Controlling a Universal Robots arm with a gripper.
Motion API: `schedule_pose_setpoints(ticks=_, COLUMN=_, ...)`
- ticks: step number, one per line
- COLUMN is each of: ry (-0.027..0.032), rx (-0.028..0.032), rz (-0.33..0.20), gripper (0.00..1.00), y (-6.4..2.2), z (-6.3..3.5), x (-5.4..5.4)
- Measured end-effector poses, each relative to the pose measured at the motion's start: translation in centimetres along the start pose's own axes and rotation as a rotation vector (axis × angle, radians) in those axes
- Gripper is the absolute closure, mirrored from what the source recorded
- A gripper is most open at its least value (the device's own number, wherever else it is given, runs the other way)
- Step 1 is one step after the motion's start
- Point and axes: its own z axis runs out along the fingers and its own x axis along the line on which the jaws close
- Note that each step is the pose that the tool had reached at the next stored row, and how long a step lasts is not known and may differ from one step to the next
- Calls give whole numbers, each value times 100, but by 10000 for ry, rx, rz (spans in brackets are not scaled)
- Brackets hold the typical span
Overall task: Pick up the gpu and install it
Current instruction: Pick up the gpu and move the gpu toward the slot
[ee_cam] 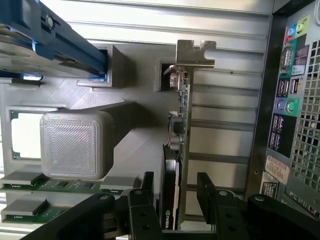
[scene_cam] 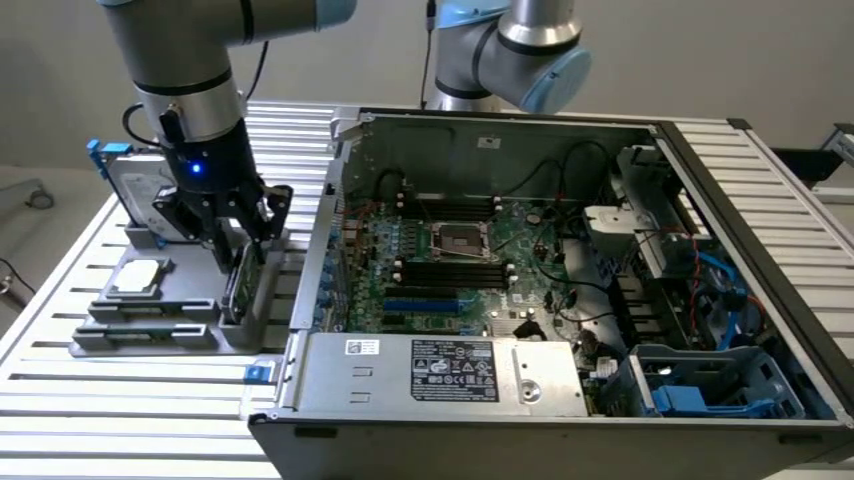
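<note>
One card, the gpu (scene_cam: pixel 240 295), is found standing on its long edge in a slot of the grey holder (scene_cam: pixel 147 338). The holder is set on the slatted counter (scene_cam: pixel 80 410) just beside the open computer case (scene_cam: pixel 336 200), on the exterior view's left of the case. The gripper (scene_cam: pixel 243 238) is positioned directly over the card, outside the case. In the wrist view the gpu (ee_cam: pixel 182 145) is seen edge-on, with its silver end bracket (ee_cam: pixel 194 52) at one end and the gripper (ee_cam: pixel 176 195) straddling the other. The jaws are set apart, one on each face of the card, and a gap is seen between the board and one of them, so nothing is gripped yet. The pick-up step is judged to be in hand; installation is not begun, the card being well apart from the motherboard (scene_cam: pixel 447 265) inside the case. A square closure on both faces is judged to be called for, so that the card is not tilted in its slot.
</note>
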Motion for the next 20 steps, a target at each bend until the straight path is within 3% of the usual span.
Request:
schedule_pose_setpoints(ticks=9, ry=2, rx=-178, rz=313, gripper=52, y=2, z=1, x=6)
schedule_pose_setpoints(ticks=20, ry=0, rx=-204, rz=313, gripper=64, y=0, z=0, x=6)
